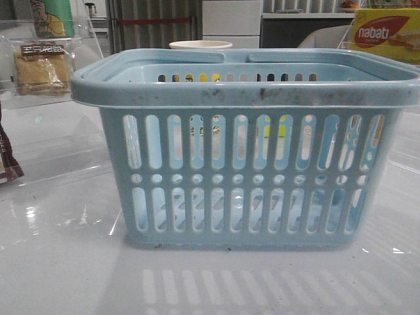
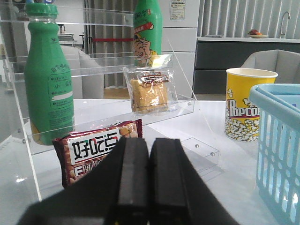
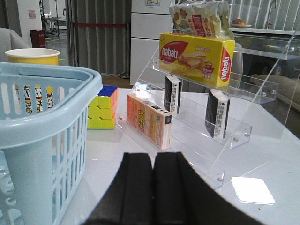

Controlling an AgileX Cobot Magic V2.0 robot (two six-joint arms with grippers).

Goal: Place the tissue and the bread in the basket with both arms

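The light-blue basket [image 1: 243, 92] stands mid-table; it also shows in the left wrist view [image 2: 276, 140] and the right wrist view [image 3: 42, 93]. The bread [image 2: 149, 91], in a clear packet, leans on a clear acrylic shelf at the far left [image 1: 41, 69]. Two black-and-white tissue packs [image 3: 172, 93] [image 3: 218, 112] stand on the lower steps of the right-hand acrylic rack. My left gripper [image 2: 149, 154] is shut and empty, short of the bread shelf. My right gripper [image 3: 153, 161] is shut and empty, beside the basket and short of the rack. Neither gripper shows in the front view.
On the left are two green bottles [image 2: 47, 79] and a maroon snack packet [image 2: 96, 150]; a popcorn cup [image 2: 246, 103] is behind the basket. On the right are a nabati box [image 3: 197, 56], an orange box [image 3: 147, 119], a colour cube [image 3: 103, 108] and a white square [image 3: 252, 190] on the table.
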